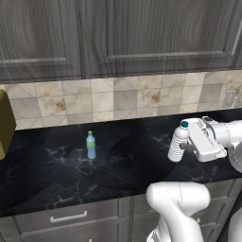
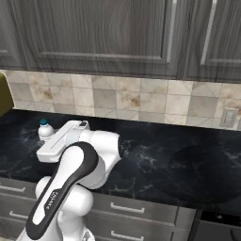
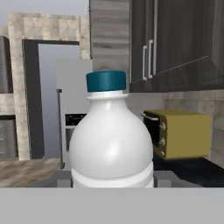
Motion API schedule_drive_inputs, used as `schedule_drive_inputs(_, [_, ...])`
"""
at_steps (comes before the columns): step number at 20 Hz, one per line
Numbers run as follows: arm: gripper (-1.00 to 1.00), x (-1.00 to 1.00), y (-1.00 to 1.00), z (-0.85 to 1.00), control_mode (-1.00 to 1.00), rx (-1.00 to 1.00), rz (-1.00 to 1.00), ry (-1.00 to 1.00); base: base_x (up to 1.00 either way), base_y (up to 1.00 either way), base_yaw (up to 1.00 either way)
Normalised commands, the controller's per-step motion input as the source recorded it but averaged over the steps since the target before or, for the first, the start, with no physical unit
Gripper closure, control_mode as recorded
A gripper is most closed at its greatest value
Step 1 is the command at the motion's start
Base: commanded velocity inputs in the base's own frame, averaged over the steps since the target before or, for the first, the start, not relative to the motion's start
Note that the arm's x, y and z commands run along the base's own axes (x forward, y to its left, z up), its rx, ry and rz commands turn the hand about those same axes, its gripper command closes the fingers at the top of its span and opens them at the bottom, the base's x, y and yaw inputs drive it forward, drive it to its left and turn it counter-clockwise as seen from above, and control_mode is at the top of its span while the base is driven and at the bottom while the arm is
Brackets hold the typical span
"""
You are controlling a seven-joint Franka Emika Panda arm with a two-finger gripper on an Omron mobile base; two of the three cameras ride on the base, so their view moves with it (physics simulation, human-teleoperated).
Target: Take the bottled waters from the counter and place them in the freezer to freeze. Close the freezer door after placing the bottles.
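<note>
My gripper (image 1: 182, 145) is shut on the whitish ribbed bottle with a blue cap (image 1: 178, 142), holding it upright over the right part of the black counter (image 1: 123, 165). The arm hides most of this bottle in the right base view, where its cap and shoulder (image 2: 45, 129) still show. In the hand view the bottle (image 3: 111, 144) stands close in front. The second bottled water, with a green cap and green label (image 1: 90, 145), stands upright on the counter well to the left. Far behind the held bottle stands the grey freezer (image 3: 72, 98), its doors shut.
A yellow toaster oven (image 1: 4, 124) (image 3: 179, 133) sits at the counter's left end. Dark wood wall cabinets (image 1: 118, 33) hang above a tiled backsplash (image 1: 123, 99). Grey drawer fronts with bar handles (image 1: 68, 217) run below the counter. A wall outlet (image 2: 228, 117) is at the right.
</note>
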Motion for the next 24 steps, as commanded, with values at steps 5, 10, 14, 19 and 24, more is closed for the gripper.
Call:
schedule_drive_inputs(5, [1.00,0.00,0.00,0.00,1.00,0.00,0.00,0.00,-0.30,0.68,0.07])
schedule_drive_inputs(10, [1.00,0.00,0.00,0.00,1.00,0.00,0.00,0.00,-0.51,0.79,0.14])
schedule_drive_inputs(14, [1.00,0.00,0.00,0.00,1.00,0.00,0.00,0.00,-0.70,0.70,0.13])
schedule_drive_inputs(19, [1.00,0.00,0.00,0.00,1.00,0.00,0.00,0.00,-0.93,0.50,0.12])
schedule_drive_inputs(24, [1.00,0.00,0.00,0.00,1.00,0.00,0.00,0.00,-0.89,0.52,0.12])
